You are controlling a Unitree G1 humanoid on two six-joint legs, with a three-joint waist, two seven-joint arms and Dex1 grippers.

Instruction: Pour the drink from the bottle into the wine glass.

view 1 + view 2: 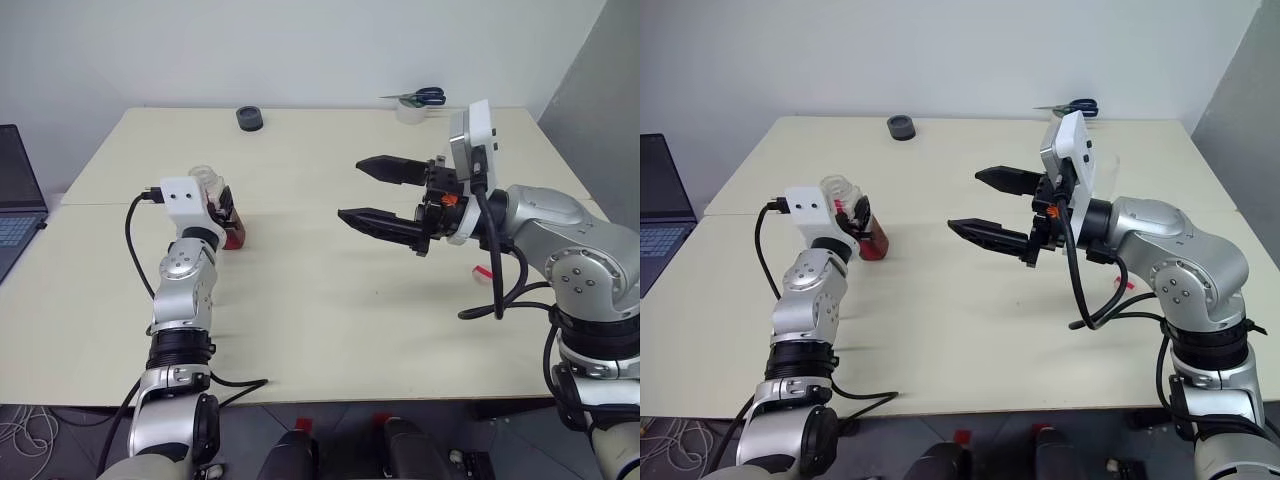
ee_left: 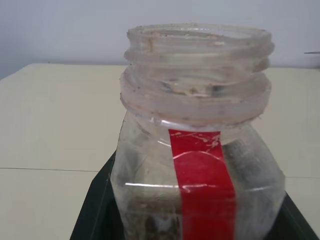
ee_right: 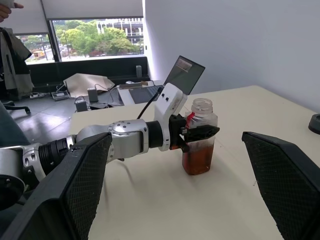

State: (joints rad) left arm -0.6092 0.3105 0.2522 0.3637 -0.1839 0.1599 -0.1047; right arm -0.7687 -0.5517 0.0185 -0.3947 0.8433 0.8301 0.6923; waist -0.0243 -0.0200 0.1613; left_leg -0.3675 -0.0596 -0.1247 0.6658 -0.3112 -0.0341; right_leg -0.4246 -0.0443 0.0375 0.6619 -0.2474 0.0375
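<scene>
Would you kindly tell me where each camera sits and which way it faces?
Left and right eye views: on the head, looking forward and down over the table; both arms show.
Left wrist view: on the left wrist, close on the uncapped bottle in the left gripper.
Right wrist view: on the right wrist, looking between the open right gripper fingers at the left arm.
Shared: the bottle with the drink.

Bottle (image 2: 197, 165) base cut off in wrist view; left pincer (image 1: 225, 215) mostly hidden behind its wrist.
</scene>
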